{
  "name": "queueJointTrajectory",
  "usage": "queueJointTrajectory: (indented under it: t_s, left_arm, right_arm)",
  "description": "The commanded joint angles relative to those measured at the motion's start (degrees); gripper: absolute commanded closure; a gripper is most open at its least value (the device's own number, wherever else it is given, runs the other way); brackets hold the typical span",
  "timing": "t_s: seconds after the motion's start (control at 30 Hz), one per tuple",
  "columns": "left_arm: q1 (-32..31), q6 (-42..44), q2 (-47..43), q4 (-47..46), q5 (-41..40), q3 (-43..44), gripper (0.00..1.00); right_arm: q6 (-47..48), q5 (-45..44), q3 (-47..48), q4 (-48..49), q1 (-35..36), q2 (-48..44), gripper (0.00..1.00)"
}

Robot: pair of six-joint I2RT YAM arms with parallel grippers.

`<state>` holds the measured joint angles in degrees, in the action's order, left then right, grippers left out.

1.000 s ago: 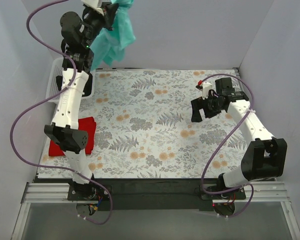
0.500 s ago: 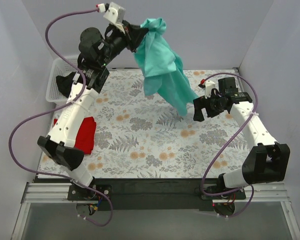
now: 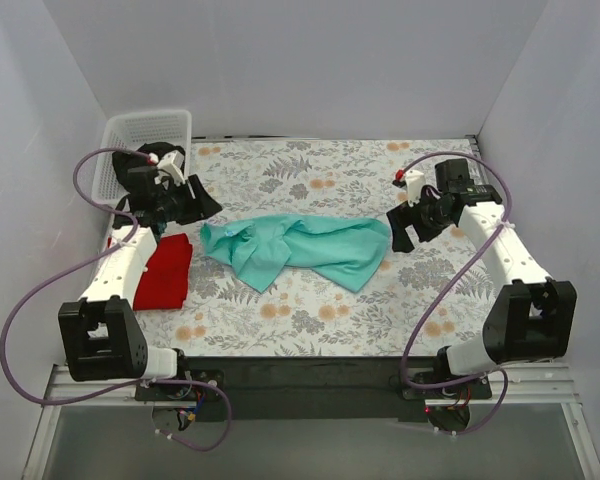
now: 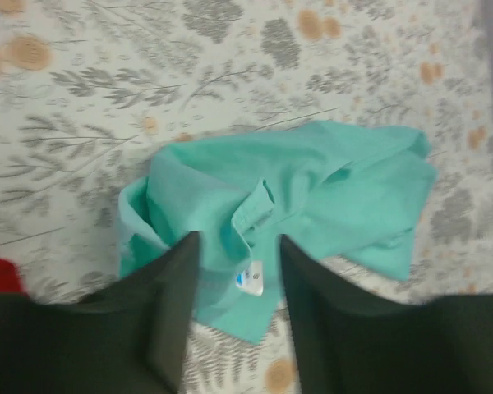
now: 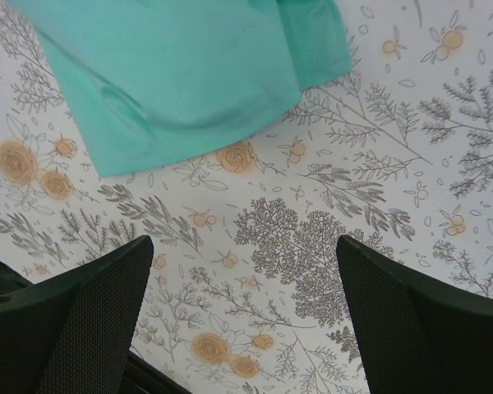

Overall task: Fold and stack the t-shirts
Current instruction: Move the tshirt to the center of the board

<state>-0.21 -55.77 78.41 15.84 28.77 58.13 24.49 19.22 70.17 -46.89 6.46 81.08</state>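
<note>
The left gripper point(image 3: 205, 207) is hanging over the left end of the one teal t-shirt point(image 3: 300, 250), jaws parted with nothing in them, and that shirt is lying crumpled mid-table. The right gripper point(image 3: 400, 235) is sitting spread wide and empty just off its right end. One red t-shirt point(image 3: 165, 270) is lying folded near the left edge, and one white basket point(image 3: 145, 118) is sitting in the far-left corner.

Teal t-shirt point(image 3: 295, 248) lies crumpled and unfolded across the middle of the table point(image 3: 280, 310), white neck label point(image 4: 249, 277) showing. Red t-shirt point(image 3: 165, 272) lies folded flat near the left edge, just left of it.
</note>
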Motion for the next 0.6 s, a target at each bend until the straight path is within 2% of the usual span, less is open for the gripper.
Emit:
queueJointTrajectory:
  t_s: [0.0,0.07,0.13,0.27,0.33,0.37,0.47,0.57]
  left_arm:
    - [4.4,11.7,-1.3,10.9,2.2,4.2,0.48]
    - [4.4,16.8,-1.3,13.8,6.0,4.5,0.38]
    - [4.3,20.7,-2.2,16.8,8.0,4.2,0.34]
    - [1.0,28.3,-3.3,23.3,10.1,2.1,0.35]
    - [-4.1,33.9,-4.0,26.3,8.0,-0.6,0.36]
    - [-9.2,35.4,-4.2,27.0,5.4,-1.5,0.36]
    - [-16.9,39.3,-4.1,27.2,-1.2,-4.9,0.38]
    - [-19.9,42.3,-1.5,27.1,-3.8,-5.3,0.38]
  right_arm:
    - [4.3,-0.2,-1.5,-2.7,0.7,3.4,0.02]
    - [4.4,-0.8,-0.9,-2.4,1.5,6.2,0.03]
    - [3.9,-1.5,0.8,-2.3,2.5,9.9,0.10]
    - [2.2,-0.1,7.2,-2.0,2.9,16.6,0.23]
    - [1.9,-0.6,11.4,-1.8,2.9,20.6,0.29]
    - [1.9,-0.9,12.9,-1.9,2.9,21.9,0.32]
    - [2.9,-2.3,18.4,-2.1,2.9,26.0,0.38]
    - [4.8,-3.5,23.3,-2.5,3.0,29.2,0.39]
